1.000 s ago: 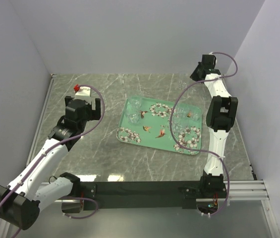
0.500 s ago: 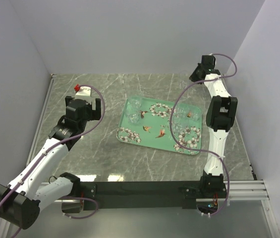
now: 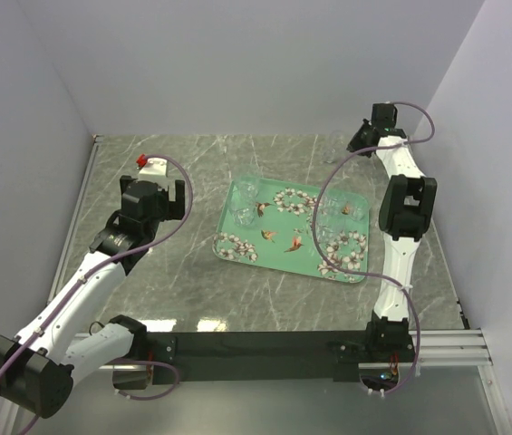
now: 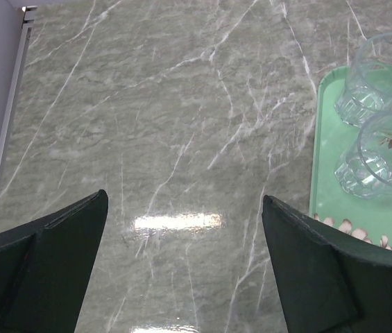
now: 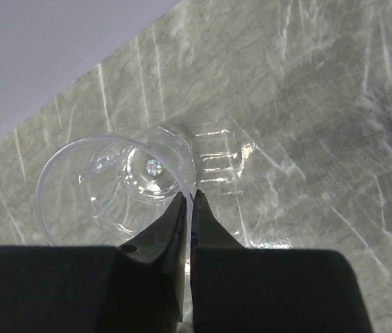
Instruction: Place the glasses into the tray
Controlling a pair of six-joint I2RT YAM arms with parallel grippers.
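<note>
the right arm stretches to the far right corner of the worktop (image 3: 183, 281). its right gripper (image 5: 190, 198) is pressed nearly together, pinching the wall of one tilted glass (image 5: 98, 184) over the marble, off the tray (image 3: 278, 250). the left arm is bent over the worktop left of the tray, with the left gripper (image 4: 183, 200) spread wide and holding nothing. there is one tray. two glasses (image 4: 379, 156) stand in its far left corner, and a cluster at its right end is too faint to count.

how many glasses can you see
5 glasses: two at the left end of the tray, seemingly two at its right end, one off it, pinched by the right gripper. Others may be hidden.
</note>
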